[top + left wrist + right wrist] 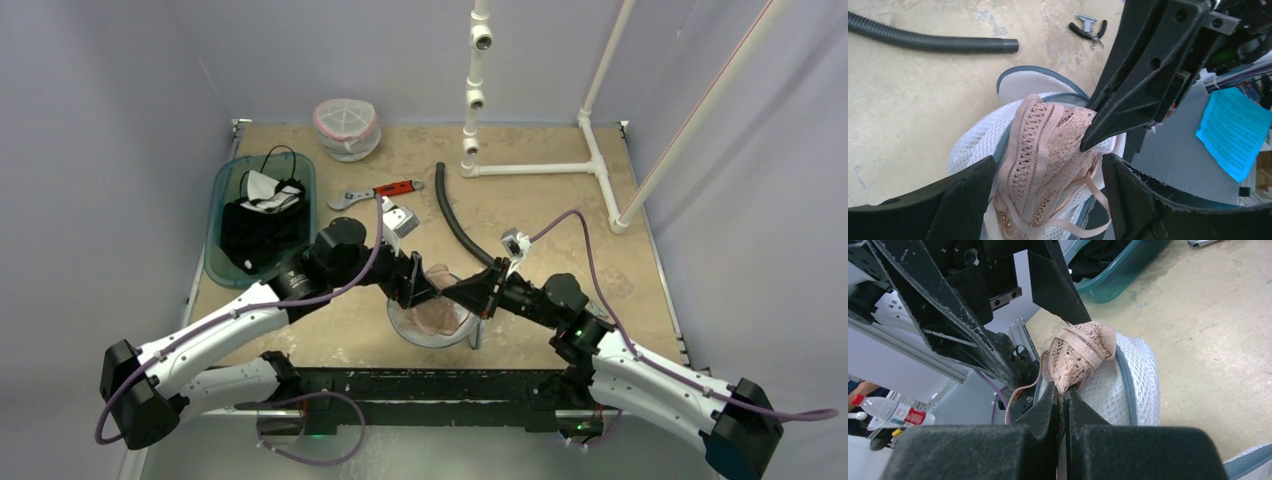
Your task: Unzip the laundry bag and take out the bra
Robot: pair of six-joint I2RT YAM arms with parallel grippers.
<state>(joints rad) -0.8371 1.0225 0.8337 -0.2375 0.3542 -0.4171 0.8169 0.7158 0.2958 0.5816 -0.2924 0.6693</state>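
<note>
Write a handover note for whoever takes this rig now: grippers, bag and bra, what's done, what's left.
Right gripper: shut on the bra, pinching its lace.
Left gripper: open, one finger on either side of the bra, not gripping it.
Laundry bag: on the table near the front edge, between the two arms, zip open.
Done: bag unzipped, and the bra is partly out of the opening.
Left: draw the bra fully clear of the bag.

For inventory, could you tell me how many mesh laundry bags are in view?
2: the grey-trimmed bag at the near edge, and the pink-trimmed bag at the far edge beyond the teal bin, which might hide more.
</note>
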